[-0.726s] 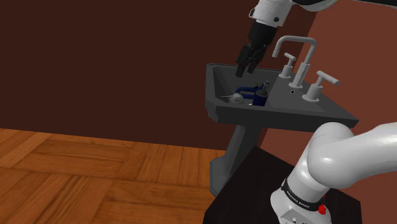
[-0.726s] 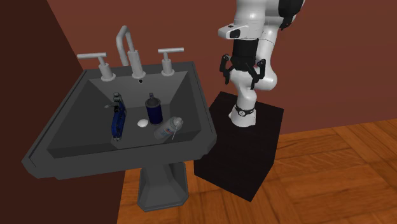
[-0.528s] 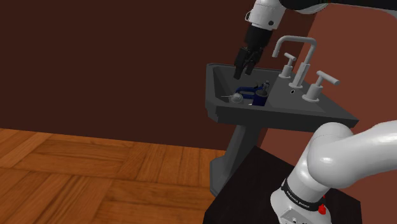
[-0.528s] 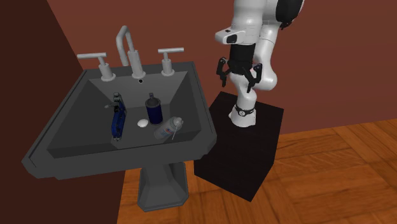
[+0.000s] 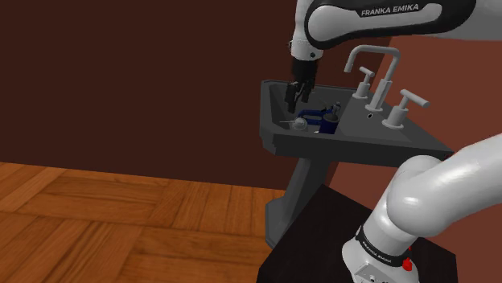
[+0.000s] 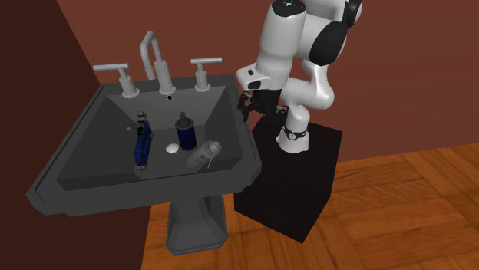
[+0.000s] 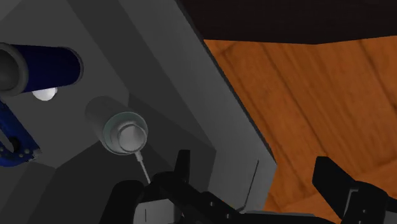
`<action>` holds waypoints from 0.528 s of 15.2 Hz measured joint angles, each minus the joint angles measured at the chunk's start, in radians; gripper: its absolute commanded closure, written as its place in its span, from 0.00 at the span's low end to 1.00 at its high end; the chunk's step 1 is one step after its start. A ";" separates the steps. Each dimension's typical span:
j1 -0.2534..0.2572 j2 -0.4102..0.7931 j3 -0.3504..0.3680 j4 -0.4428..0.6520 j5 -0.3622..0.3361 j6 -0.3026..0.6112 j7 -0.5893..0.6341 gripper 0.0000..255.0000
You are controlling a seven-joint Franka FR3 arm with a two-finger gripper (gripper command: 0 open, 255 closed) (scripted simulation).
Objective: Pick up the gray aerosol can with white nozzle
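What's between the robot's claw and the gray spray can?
Only the sink's bare dark wall. The wrist view shows the open gripper above the sink's edge, with that slope running down to the gray can lying in the basin.

The arm [image 5: 438, 193] is made of rounded glossy white shells with dark joints, its forearm bearing white FRANKA EMIKA lettering [image 5: 389, 11] on a dark band, its base ringed by a black collar [image 5: 378, 248] beside a small red spot [image 5: 408, 263], and it ends in an all-black two-finger gripper [image 5: 294, 94].

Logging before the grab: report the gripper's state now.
Black two-finger gripper: open, holding nothing; the grey aerosol can lies untouched in the dark grey sink.
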 measured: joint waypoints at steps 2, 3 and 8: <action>-0.016 0.067 -0.004 0.025 -0.050 0.013 -0.015 0.00; -0.025 0.107 -0.006 0.041 -0.076 0.025 -0.020 0.00; -0.061 0.273 -0.010 0.090 -0.207 0.070 -0.028 0.00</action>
